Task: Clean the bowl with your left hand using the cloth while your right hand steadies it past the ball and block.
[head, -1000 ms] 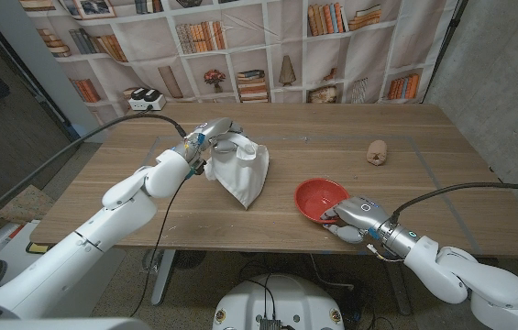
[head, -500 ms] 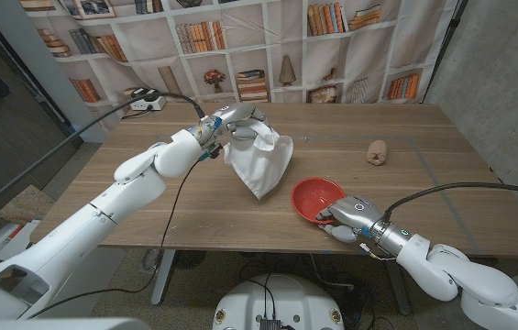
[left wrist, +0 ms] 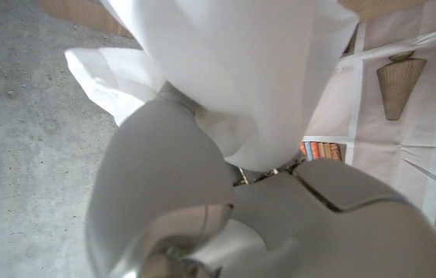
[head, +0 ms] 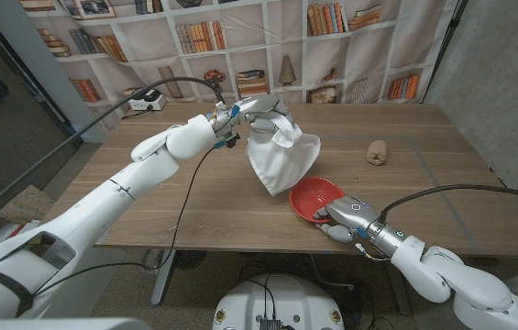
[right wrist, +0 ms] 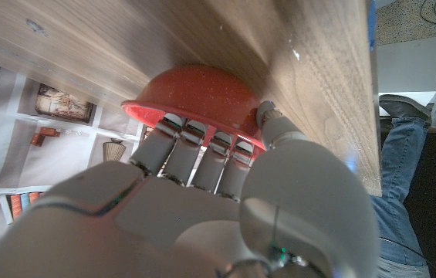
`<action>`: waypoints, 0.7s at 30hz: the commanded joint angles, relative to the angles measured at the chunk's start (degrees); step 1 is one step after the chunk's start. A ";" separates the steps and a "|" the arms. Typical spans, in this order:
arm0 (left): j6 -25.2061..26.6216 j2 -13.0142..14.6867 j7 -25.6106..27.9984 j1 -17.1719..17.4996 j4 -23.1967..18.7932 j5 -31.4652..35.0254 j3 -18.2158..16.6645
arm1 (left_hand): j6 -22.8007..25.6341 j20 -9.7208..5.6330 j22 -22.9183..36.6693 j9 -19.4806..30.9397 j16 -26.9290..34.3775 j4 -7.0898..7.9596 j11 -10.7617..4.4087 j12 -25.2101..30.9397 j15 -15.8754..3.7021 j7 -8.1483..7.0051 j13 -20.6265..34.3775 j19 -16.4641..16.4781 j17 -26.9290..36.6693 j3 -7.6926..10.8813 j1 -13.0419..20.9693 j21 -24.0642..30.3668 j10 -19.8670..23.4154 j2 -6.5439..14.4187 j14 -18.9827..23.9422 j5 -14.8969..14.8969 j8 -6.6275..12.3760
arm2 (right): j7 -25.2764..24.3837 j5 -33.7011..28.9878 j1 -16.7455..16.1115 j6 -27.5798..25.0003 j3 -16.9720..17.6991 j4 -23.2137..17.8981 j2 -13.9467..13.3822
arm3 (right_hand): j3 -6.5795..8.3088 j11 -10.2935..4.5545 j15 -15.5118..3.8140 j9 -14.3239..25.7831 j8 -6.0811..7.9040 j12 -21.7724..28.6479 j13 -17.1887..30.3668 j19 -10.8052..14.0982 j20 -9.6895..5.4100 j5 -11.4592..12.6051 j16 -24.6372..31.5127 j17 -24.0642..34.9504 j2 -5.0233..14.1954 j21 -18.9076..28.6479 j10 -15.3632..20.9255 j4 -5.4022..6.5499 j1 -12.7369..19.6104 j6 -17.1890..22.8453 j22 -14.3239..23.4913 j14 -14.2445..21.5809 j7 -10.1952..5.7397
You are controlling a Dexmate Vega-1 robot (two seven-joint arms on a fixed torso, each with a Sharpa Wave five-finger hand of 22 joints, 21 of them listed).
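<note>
Step in hand, as judged: the cloth is being brought to the bowl; wiping not yet begun.

The white cloth (head: 281, 158) is gripped at its top by the left hand (head: 257, 114) and hangs bunched below it, off the surface (head: 194, 202). Its lowest corner hangs just outside the left rim of the red bowl (head: 316, 199); contact cannot be confirmed.

The bowl is held at its near rim by the right hand (head: 347, 217), fingers hooked over the edge, bowl seated on the surface just beyond that hand.

A small tan object (head: 378, 153), identity not resolved, lies well beyond the right hand, apart from the bowl. No ball or block can be identified.

Next move, judged: the left hand needs to be lowered so the cloth is pressed into the bowl's cavity, then swept round. The right-hand hold needs to be firm enough that the bowl is not tipped or slid; fingers over the rim may be brushed by the cloth.

View differences:
- Right wrist view: fingers (right wrist: 202, 147) are seen curled over the rim, thumb against the outer wall; the head view leaves that grip unclear.
- Left wrist view: cloth (left wrist: 241, 69) is seen bunched right at the hand; no bowl.
- Head view: cloth-to-bowl relation is given.
</note>
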 commanded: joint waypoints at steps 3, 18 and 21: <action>-6.91 -2.20 -3.20 -6.44 4.48 2.68 6.07 | 0.09 0.04 -0.02 0.10 0.09 0.09 -0.08 -0.29 -2.17 0.03 0.19 -0.24 0.41 0.62 0.50 0.44 0.54 0.41 -0.16 0.36 0.34 | 0.31 -1.08 0.59 -1.25 -1.03 -0.19 1.24 | 0.27 -0.34 -6.30 0.24 0.32 -0.10 0.25 -0.18 -7.13 0.15 -0.09 0.11 0.63 0.18 0.89 -0.13 0.93 2.45 0.17 0.55 -1.69; -14.70 -2.84 5.41 -8.58 5.24 19.46 10.19 | 0.64 -0.44 -0.03 -0.56 0.28 0.13 -0.41 -0.72 -2.17 -0.30 0.02 -0.10 0.57 0.55 0.23 0.91 1.00 -0.03 0.35 0.29 0.47 | 0.04 -1.85 1.69 -1.71 -1.77 0.46 2.63 | 0.26 -0.24 -6.22 0.21 -0.02 -0.48 0.23 -0.53 -7.17 0.17 -0.51 -0.05 0.41 0.14 0.98 -0.12 0.85 2.69 0.21 0.41 -1.64; -16.36 -3.96 4.00 -10.14 6.90 18.48 11.65 | 0.82 -0.48 -0.03 -0.68 0.27 0.12 -0.40 -0.75 -2.22 -0.32 0.03 -0.19 0.60 0.57 0.24 0.96 1.11 -0.05 0.31 0.30 0.52 | 0.63 -1.43 2.02 -1.67 -1.82 0.51 2.74 | 0.27 -0.24 -6.21 0.21 -0.09 -0.57 0.23 -0.59 -7.17 0.18 -0.55 -0.05 0.44 0.13 0.92 -0.10 0.84 2.71 0.22 0.42 -1.61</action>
